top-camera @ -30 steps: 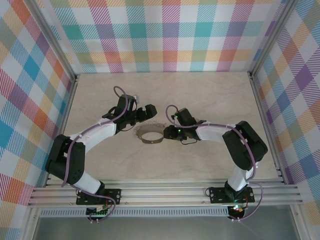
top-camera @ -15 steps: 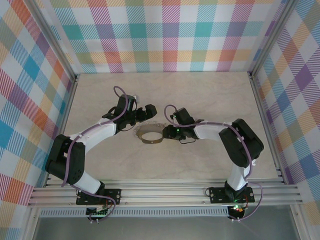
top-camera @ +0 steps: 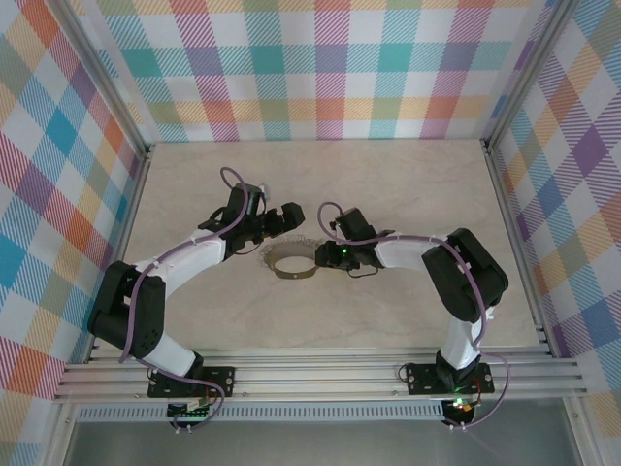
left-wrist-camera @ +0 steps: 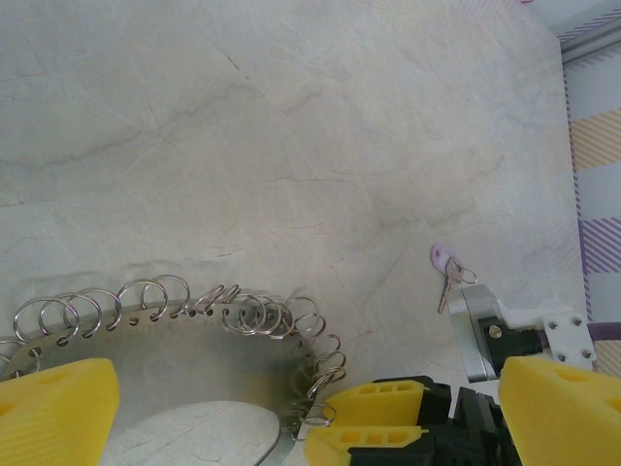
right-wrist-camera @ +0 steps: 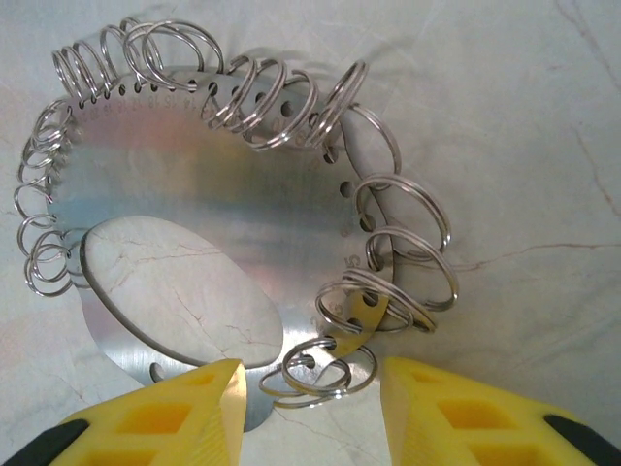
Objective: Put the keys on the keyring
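right wrist: right gripper (right-wrist-camera: 310,381) half-open around keyring (right-wrist-camera: 194,184) loop; left gripper (left-wrist-camera: 307,393) wide.

view: right wrist | right gripper (right-wrist-camera: 310,390) is standing with its jaws apart | yellow fingers (right-wrist-camera: 165,417) are flanking one split ring (right-wrist-camera: 310,372) hanging at the rim of the keyring (right-wrist-camera: 194,194) | keyring is lying flat on the pale marbled tabletop (right-wrist-camera: 524,116) | wire loops are fringing its holed rim
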`<state>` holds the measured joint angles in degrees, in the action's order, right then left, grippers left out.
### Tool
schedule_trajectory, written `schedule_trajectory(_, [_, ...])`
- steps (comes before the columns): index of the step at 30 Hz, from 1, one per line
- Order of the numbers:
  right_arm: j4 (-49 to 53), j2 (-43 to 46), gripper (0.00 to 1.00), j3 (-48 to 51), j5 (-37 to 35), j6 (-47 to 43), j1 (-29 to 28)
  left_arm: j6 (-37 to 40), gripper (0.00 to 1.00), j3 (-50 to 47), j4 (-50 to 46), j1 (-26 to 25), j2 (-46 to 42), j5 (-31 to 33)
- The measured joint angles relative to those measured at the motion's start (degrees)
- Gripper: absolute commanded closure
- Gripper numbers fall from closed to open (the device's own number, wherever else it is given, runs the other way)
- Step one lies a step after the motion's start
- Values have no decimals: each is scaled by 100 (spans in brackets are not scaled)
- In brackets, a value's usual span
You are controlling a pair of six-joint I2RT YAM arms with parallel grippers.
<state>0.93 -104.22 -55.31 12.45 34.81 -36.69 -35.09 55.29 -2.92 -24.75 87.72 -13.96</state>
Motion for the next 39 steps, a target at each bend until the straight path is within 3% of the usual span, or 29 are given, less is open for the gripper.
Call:
schedule_trajectory(24, [-160, -17, 63, 173, 538, -122, -4, -2, 0, 0, 0, 0, 2, 0])
schedule_trajectory(39, [-87, 87, 62, -33, 452, -125, -17, 2, 0, 2, 2, 0, 0, -15])
